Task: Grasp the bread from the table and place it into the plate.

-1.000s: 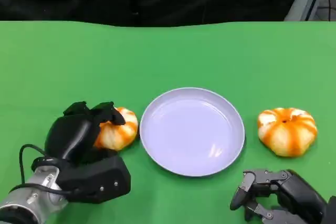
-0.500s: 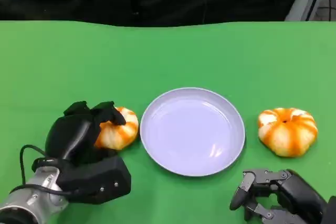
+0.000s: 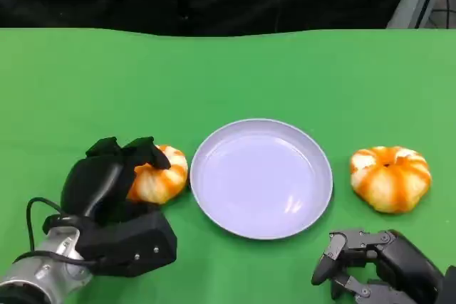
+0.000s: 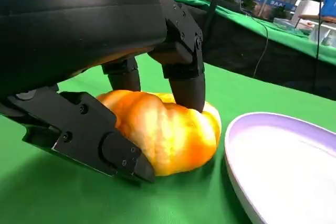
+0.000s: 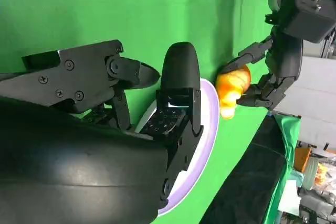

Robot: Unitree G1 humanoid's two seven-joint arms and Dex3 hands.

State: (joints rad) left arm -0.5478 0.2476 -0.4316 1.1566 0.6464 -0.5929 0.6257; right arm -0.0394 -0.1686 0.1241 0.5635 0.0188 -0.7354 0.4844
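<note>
Bread [image 3: 160,174] on table [image 3: 228,76], just left of plate [image 3: 261,177]. Left hand [image 3: 107,179] fingers [image 4: 186,74] closed around it: grasp step. Right hand [image 3: 370,265] idle, fingers loosely spread, holding nothing. Next, I judge: lift, carry right over rim, release.

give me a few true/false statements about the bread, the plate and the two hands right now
1. The left hand has its fingers on the bread at the plate's left. True.
2. The plate already holds a piece of bread. False: nothing lies in it; both pieces sit on the green table.
3. A second piece of bread lies to the plate's right, untouched. True.
4. The right hand is holding that second bread. False: it is low near the table's front edge, apart from the bread, holding nothing.
5. The plate is bright red. False: it is pale lavender.
</note>
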